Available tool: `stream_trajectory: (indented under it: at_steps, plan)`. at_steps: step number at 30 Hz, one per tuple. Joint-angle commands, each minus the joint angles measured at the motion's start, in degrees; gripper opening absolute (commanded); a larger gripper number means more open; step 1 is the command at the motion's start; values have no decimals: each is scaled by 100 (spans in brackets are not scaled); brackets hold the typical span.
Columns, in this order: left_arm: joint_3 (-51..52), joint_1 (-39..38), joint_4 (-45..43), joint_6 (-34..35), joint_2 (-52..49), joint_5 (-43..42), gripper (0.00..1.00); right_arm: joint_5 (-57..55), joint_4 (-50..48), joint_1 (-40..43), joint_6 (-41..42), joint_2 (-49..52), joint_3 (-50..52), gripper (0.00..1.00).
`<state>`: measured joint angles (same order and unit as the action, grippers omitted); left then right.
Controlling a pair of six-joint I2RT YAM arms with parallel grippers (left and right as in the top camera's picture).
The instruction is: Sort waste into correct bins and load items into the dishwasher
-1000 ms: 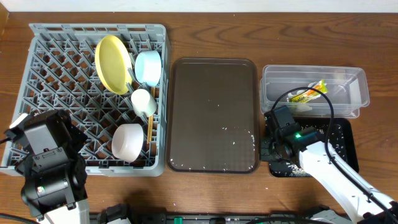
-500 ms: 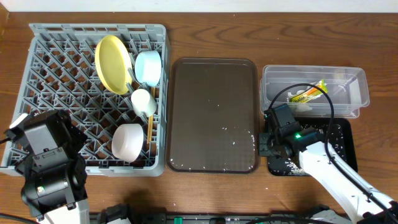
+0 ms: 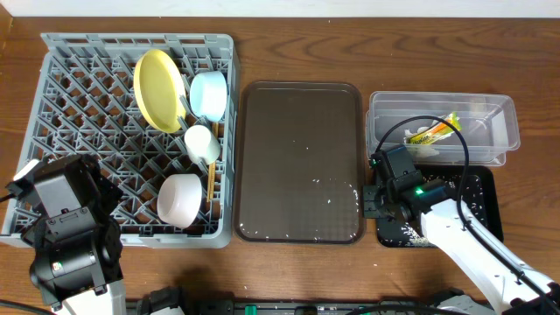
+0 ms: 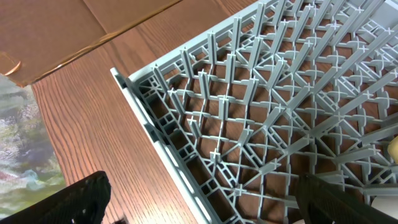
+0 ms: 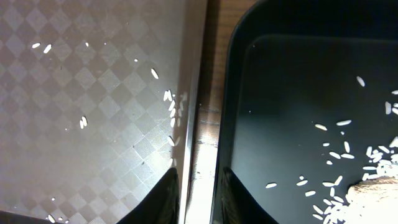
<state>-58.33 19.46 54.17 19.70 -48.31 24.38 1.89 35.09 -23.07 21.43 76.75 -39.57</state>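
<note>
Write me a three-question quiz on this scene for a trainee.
1. True or false: the wrapper lies in the clear tub.
2. Between the brown tray and the black tray, rice crumbs lie on: A the first only; B the second only; C both.
3. How many round dishes sit in the dish rack?
Key: 1 true; 2 C; 3 four.

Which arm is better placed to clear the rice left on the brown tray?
Right. The right gripper straddles the brown tray's right rim, with the rice close by and the black tray alongside. The left gripper hangs open over the dish rack's corner, far away.
</note>
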Motion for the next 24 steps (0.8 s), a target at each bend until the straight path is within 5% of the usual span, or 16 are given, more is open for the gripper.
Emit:
stream_trajectory:
  at_steps: [1,7,8,9,24]
  plan:
    - [-72,24,22,57,9,76,96,-2,105,4,-208,-72,-184,23]
    - [-72,24,22,57,9,76,96,2,1104,17,-988,-284,-1478,36]
    - [-72,24,22,57,9,76,96,4,1241,17,-1115,-308,-1696,49]
    - [-72,24,22,57,9,76,96,4,1340,17,-1176,-326,-1873,99]
    - [-72,24,22,57,9,76,96,4,1196,17,-1187,-337,-2105,99]
